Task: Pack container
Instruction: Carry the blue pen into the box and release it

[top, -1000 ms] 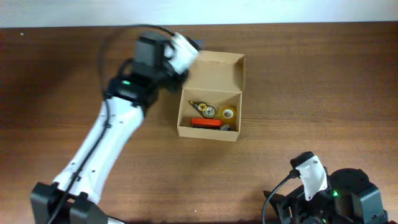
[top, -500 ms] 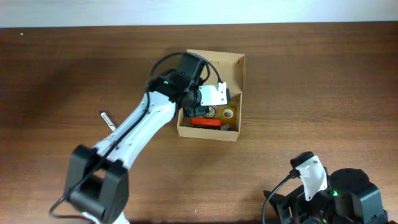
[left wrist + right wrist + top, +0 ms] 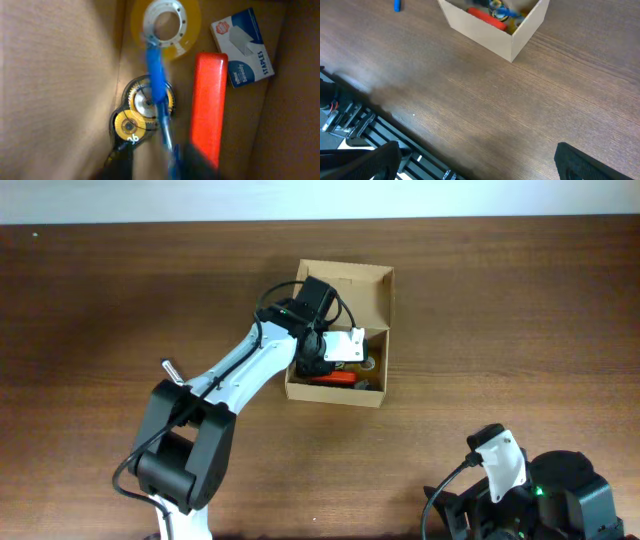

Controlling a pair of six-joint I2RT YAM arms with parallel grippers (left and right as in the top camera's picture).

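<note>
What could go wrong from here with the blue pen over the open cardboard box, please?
The blurred blue plastic pen crosses the black-and-yellow tape dispenser and the yellowish tape roll, so it may settle high and hinder closing the flap. The left arm has its jaws inside the tan cardboard box; pulling out carelessly might catch a wall and drag it.

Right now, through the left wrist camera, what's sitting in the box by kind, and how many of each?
Tape roll: 1
Black two-reel tape dispenser: 1
Blue pen: 1
Red stapler: 1
Staples box: 1
Total: 5, all inside the container
</note>
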